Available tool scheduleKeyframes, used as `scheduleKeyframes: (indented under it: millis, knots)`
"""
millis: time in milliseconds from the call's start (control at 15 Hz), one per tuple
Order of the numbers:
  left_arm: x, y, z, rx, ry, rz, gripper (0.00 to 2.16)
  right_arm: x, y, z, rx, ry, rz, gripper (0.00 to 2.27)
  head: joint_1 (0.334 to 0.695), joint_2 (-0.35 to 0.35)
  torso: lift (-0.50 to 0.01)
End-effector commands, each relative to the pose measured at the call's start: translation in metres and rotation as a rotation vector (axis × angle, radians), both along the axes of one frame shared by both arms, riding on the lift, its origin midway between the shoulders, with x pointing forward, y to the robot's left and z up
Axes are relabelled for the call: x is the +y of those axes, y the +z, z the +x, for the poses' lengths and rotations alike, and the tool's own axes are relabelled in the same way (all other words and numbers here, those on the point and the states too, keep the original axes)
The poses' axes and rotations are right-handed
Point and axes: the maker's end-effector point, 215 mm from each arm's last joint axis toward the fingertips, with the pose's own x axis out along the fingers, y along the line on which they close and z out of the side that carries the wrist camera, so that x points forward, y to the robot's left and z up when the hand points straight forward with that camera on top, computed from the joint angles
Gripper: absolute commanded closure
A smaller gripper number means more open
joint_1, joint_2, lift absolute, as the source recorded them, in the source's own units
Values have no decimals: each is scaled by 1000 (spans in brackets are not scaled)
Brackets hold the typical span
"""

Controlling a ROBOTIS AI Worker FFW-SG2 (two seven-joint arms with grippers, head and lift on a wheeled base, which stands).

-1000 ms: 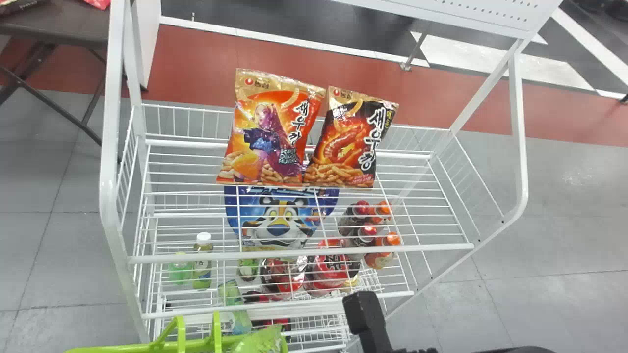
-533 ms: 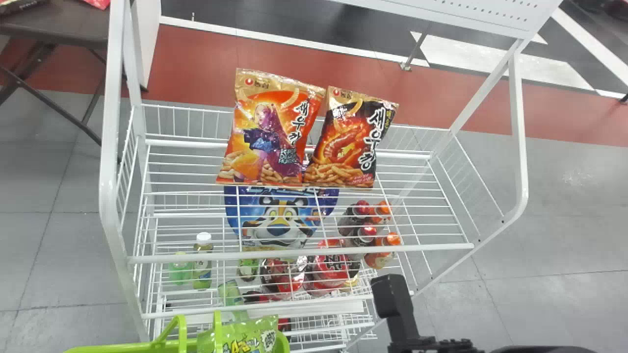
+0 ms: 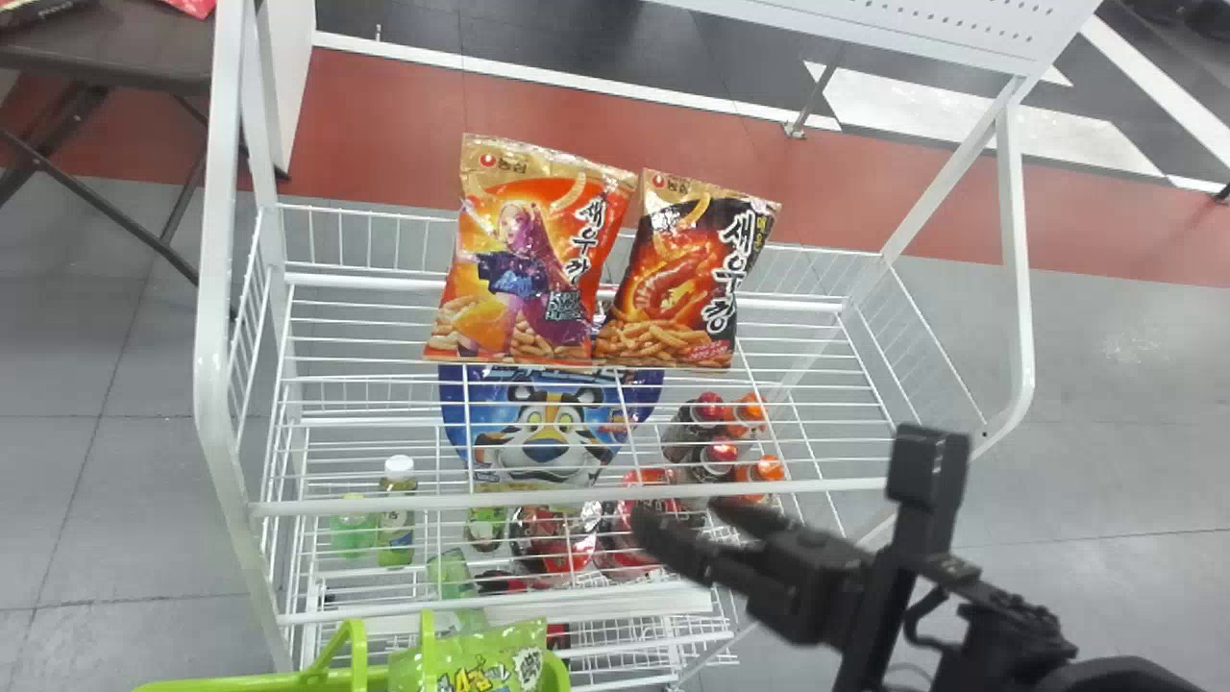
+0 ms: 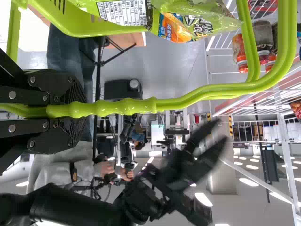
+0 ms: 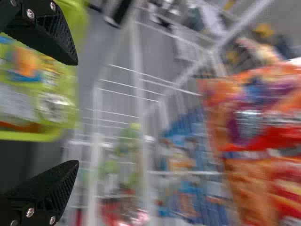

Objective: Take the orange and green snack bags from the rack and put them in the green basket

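The orange foil snack bag (image 3: 528, 259) stands towards the back edge of the white wire rack's top shelf (image 3: 591, 498), close beside a black-and-orange bag (image 3: 692, 279); the green plastic snack bag (image 3: 495, 663) is in the lime-green plastic basket (image 3: 240, 684). The right fingers (image 3: 673, 548) are spread wide with nothing between them; the left fingers (image 4: 56, 89) close round the basket's handle. The orange bag is probably light, puffy and slippery, its contents easily crushed, though the right wrist view is blurred. A gentle squeeze across its upper sides should serve, clear of its neighbour.
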Motion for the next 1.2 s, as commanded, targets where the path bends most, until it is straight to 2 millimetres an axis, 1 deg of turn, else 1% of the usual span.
scheduleKeyframes:
  millis: [0,133,200,333,400,467,533,600,667,800,1133]
  knots:
    - [1,-1,-2,7,2,1,2115,-12,42,29,-238,-41,-93,56,695,-350,0]
    - [0,-1,-2,10,5,-4,2115,-4,65,35,-361,-55,-116,56,695,-350,0]
    - [-1,0,-3,13,10,-8,2115,2,73,36,-406,-61,-116,60,695,-350,0]
    - [-2,-1,-4,23,15,-10,2115,9,94,34,-505,-86,-142,60,695,-350,0]
    - [-1,-3,-5,29,15,-8,2115,9,96,31,-516,-107,-143,60,695,-350,0]
    - [-1,-5,-6,36,16,-8,2115,5,97,28,-526,-130,-151,60,695,-350,0]
    - [-1,-5,-6,38,17,-12,2115,3,93,26,-520,-141,-154,60,695,-350,0]
    - [0,-5,-5,35,21,-15,2115,0,93,25,-532,-149,-159,60,695,-350,0]
    - [0,-6,-4,32,25,-19,2115,-3,98,22,-567,-151,-186,60,695,-350,0]
    - [1,-7,-3,31,30,-19,2115,-1,106,15,-616,-145,-213,60,695,-350,0]
    - [1,-8,-2,34,30,-21,2115,-4,109,11,-619,-168,-211,73,695,-350,0]
